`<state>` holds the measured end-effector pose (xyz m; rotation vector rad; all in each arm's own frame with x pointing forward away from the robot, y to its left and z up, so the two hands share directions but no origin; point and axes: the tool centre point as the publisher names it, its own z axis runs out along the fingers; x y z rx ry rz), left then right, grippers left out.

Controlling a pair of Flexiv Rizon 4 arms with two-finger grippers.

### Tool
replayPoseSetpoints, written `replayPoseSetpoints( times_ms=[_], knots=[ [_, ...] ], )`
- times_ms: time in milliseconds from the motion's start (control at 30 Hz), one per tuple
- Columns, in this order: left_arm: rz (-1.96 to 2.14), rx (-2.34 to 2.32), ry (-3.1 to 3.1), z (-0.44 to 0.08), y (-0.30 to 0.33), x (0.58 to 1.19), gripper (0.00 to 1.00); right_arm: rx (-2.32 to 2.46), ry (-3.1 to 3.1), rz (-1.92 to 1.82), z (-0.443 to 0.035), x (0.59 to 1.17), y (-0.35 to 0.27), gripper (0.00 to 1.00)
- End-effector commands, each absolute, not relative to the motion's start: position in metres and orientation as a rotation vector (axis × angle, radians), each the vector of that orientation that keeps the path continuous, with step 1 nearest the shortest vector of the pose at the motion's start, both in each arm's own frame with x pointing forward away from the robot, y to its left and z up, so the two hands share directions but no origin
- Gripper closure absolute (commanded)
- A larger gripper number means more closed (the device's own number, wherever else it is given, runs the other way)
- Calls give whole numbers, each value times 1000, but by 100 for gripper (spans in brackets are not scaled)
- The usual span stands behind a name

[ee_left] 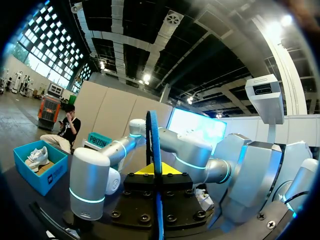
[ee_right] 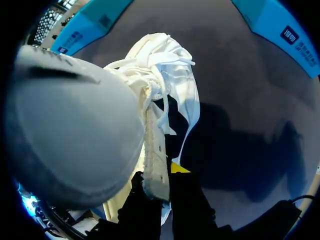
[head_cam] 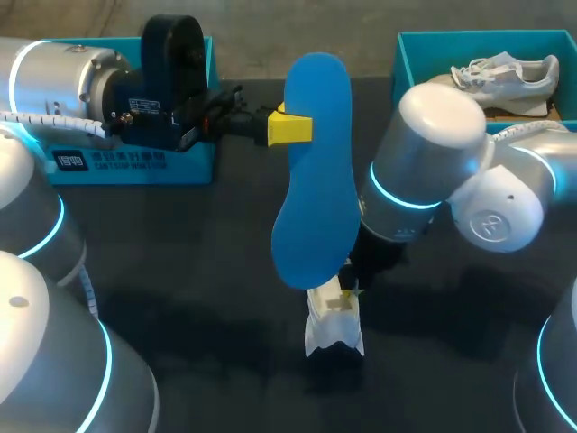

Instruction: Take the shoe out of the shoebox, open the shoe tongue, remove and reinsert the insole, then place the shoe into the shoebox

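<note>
My left gripper [head_cam: 290, 128] pinches the blue insole [head_cam: 311, 180] shut by one edge, above the shoe [head_cam: 334, 329] that my right gripper [head_cam: 347, 293] clamps by its laced rim; so thinly held, the floppy insole could twist and miss the opening.

One blue insole [head_cam: 311, 180], two teal shoeboxes [head_cam: 135, 164] [head_cam: 469, 38], and, it seems, two white shoes [head_cam: 505, 77] [head_cam: 334, 329].

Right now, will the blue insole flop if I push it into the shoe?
Probably holds its shape: the insole juts past the left gripper both ways, edge near straight in the left wrist view. It looks thin, so likely light, and may buckle if pushed endwise.
</note>
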<state>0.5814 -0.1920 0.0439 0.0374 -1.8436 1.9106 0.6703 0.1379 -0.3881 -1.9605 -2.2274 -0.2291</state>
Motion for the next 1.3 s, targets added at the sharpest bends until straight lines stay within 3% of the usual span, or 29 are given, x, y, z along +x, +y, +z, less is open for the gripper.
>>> replayPoseSetpoints(
  times_ms=[33, 133, 167, 200, 233, 1300],
  knots=[
    [1912, 38, -1843, 43, -193, 581, 100, -1936, -2215, -233, -396, 674, 137, 100],
    [1912, 38, -1843, 43, -193, 581, 100, -1930, -2211, -239, -395, 673, 137, 100],
    [1912, 38, -1843, 43, -193, 581, 100, -1926, -2213, -243, -393, 672, 137, 90],
    [1912, 38, -1843, 43, -193, 581, 100, -1927, -2215, -244, -391, 672, 137, 57],
    [1912, 38, -1843, 43, -193, 581, 100, -1932, -2212, -248, -389, 671, 136, 2],
    [1912, 38, -1843, 43, -193, 581, 100, -1679, -1905, -705, -281, 669, 97, 0]
  ],
)
